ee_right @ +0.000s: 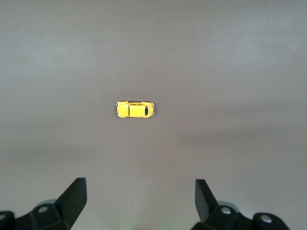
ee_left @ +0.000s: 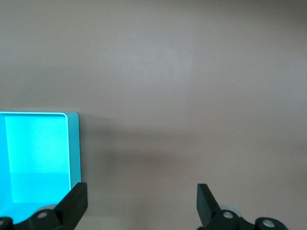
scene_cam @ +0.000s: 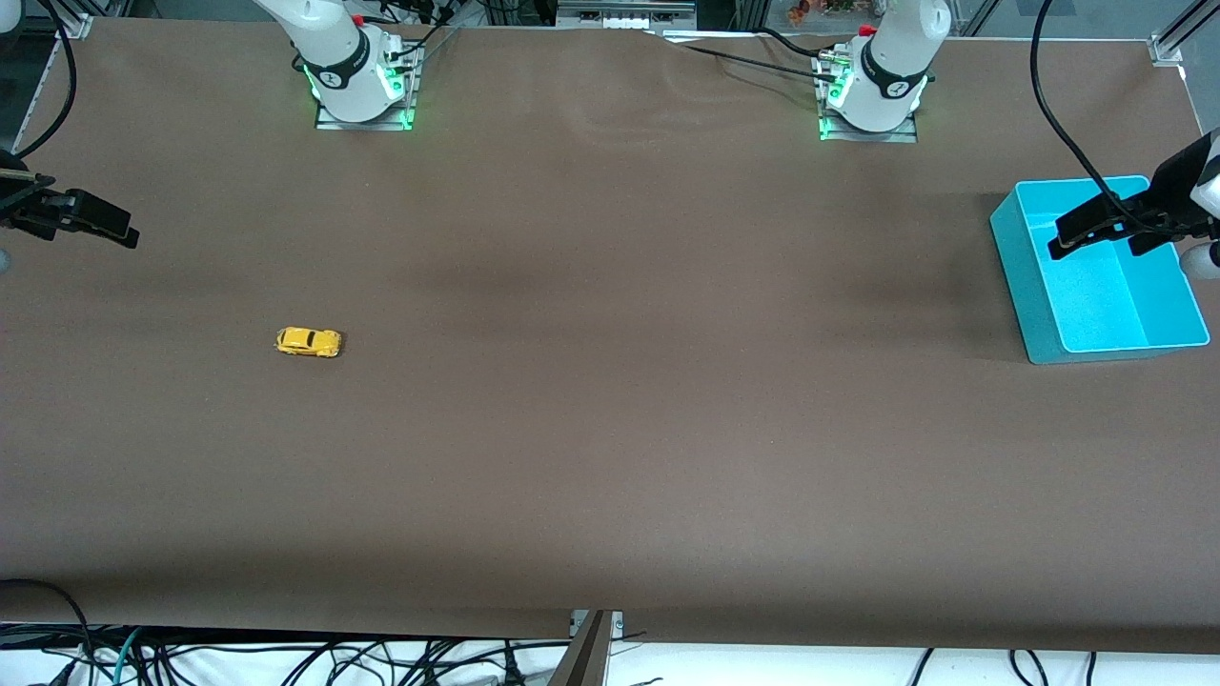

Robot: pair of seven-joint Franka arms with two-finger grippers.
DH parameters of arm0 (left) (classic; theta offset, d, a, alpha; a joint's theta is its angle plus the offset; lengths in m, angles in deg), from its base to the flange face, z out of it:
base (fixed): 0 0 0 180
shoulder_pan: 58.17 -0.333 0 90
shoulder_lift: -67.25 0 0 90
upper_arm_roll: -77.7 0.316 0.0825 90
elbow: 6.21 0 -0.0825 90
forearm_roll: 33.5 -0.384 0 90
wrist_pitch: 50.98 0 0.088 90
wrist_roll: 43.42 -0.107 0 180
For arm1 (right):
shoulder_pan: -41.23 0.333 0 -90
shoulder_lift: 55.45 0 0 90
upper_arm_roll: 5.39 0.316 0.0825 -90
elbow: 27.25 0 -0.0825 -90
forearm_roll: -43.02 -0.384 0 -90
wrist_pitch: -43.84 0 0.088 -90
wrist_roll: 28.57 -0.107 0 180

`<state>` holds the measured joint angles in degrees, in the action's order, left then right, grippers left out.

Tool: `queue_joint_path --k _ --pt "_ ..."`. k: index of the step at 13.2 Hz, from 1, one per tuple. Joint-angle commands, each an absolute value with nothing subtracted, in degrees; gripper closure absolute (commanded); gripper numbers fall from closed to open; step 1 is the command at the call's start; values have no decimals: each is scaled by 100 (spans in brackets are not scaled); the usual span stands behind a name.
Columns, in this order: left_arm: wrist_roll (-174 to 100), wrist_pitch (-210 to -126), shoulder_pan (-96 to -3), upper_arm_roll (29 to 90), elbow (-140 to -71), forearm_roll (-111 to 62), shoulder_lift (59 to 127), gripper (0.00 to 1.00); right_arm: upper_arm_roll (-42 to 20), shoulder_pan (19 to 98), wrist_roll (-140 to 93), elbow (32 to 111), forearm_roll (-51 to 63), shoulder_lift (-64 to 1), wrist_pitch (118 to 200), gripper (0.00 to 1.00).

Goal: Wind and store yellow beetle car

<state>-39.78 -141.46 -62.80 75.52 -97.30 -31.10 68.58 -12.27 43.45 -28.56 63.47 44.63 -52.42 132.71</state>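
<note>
A robotics lab: two arm bases (scene_cam: 357, 81) bolted to a brown-covered table (scene_cam: 610, 457), cables (scene_cam: 286, 657) trailing along its near edge.

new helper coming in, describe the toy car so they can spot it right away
Start at the brown table and go toward the right arm's end, away from the turquoise bin at the left arm's end. There the yellow beetle car sits alone on its wheels. It is tiny, rounded, bright yellow with dark windows, the only small loose object in view.

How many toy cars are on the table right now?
1: the yellow beetle car sits on the brown table toward the right arm's end, untouched.
</note>
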Motion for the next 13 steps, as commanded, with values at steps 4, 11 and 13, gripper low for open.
queue_joint_path --k 4,11,13 --pt "-4113 -14028 -6344 7524 -9586 -2945 6919 0 -1136 4465 -2884 6283 4390 -5211 13200 0" --pt "-4113 -14028 -6344 7524 -9586 -2945 6919 0 -1092 4835 -2814 6292 4364 -5009 12884 0" --pt "-4113 -14028 -6344 7524 -9586 -2945 6919 0 -1092 4853 -2761 6292 4372 -5000 12831 0"
